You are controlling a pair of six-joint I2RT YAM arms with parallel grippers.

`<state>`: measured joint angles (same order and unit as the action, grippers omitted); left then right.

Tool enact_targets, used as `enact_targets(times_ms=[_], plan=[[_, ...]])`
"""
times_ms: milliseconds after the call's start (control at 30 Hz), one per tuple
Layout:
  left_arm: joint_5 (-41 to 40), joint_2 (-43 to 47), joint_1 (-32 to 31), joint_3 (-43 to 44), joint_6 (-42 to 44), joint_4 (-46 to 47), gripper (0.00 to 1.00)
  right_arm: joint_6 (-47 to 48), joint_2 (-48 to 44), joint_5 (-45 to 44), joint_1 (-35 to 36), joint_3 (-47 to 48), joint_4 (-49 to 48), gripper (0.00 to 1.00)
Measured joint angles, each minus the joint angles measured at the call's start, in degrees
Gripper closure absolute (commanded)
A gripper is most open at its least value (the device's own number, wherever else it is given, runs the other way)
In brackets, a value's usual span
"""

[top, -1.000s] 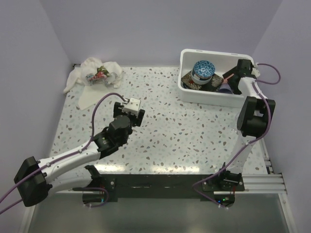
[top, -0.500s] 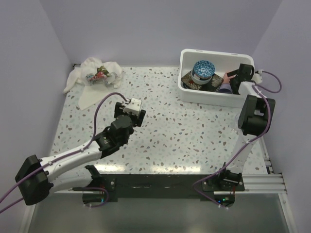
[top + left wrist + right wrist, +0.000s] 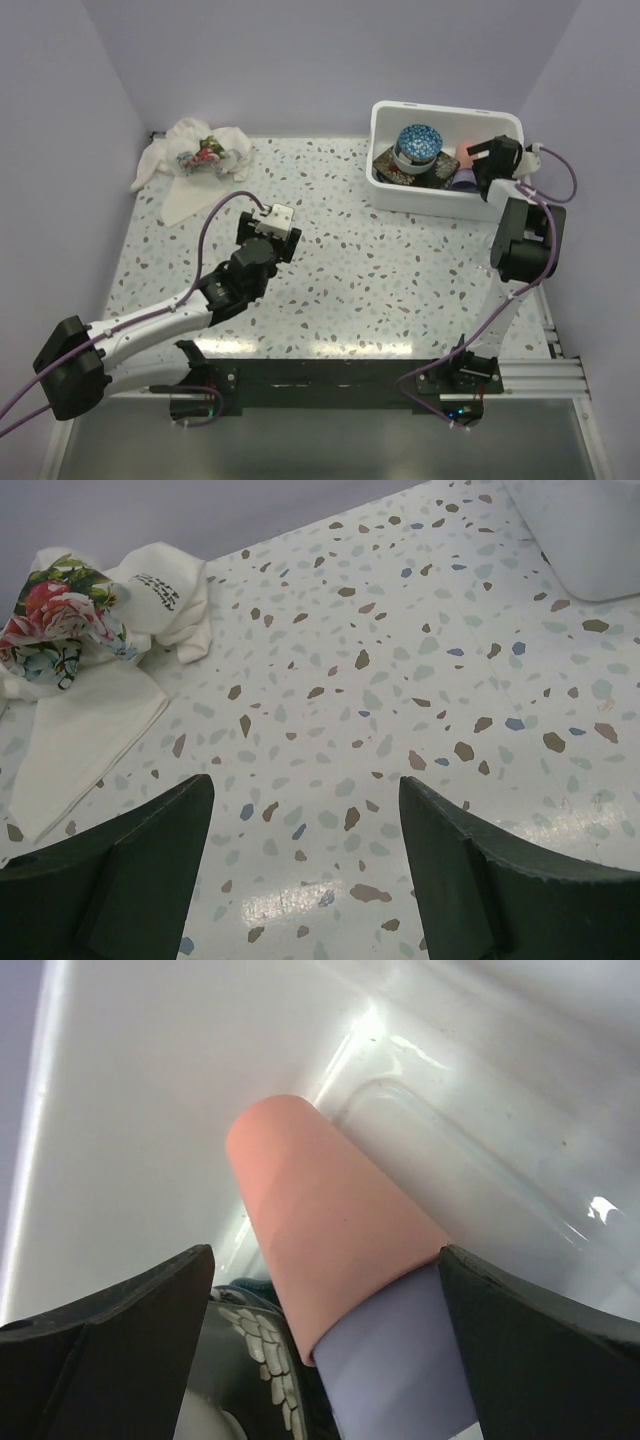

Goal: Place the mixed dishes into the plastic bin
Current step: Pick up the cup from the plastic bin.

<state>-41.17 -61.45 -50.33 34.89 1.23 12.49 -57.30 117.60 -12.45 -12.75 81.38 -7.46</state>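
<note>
The white plastic bin (image 3: pixel 385 195) stands at the far right of the table. Inside it sit a blue-patterned dish (image 3: pixel 417 143), a dark plate (image 3: pixel 398 173) and an orange cup (image 3: pixel 468 157) nested on a purple cup (image 3: pixel 462 182). My right gripper (image 3: pixel 488 160) is at the bin's right end. In the right wrist view it (image 3: pixel 325 1260) stands open, with the orange cup (image 3: pixel 320 1220) and purple cup (image 3: pixel 400 1370) lying between the jaws; a gap shows at the left finger. A dark plate (image 3: pixel 250 1360) lies beneath. My left gripper (image 3: pixel 268 238) (image 3: pixel 305 790) hovers open and empty over the mid-left table.
A crumpled white cloth with a red-green print (image 3: pixel 195 155) (image 3: pixel 70 630) lies at the far left corner. A corner of the bin (image 3: pixel 590 530) shows at the top right of the left wrist view. Purple walls close in the table on three sides.
My right gripper has turned and shifted slightly at the bin's right end, uncovering the orange cup lying in the bin. The left arm has lowered slightly.
</note>
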Motion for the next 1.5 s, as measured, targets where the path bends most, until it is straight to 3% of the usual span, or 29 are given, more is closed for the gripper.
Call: enact_targets(times_ms=[500, 1033, 1500], plan=[[0.0, -0.2, 0.0, 0.0, 0.0, 0.2, 0.21, 2.9, -4.4, 2.0, 1.1, 0.1, -6.1, 0.02], [0.1, -0.2, -0.1, 0.0, 0.1, 0.3, 0.21, 3.5, -7.4, 0.2, 1.1, 8.7, 23.3, 0.01], [0.1, -0.2, -0.1, 0.0, 0.1, 0.3, 0.21, 0.0, 0.2, 1.3, 1.1, 13.1, 27.6, 0.02]])
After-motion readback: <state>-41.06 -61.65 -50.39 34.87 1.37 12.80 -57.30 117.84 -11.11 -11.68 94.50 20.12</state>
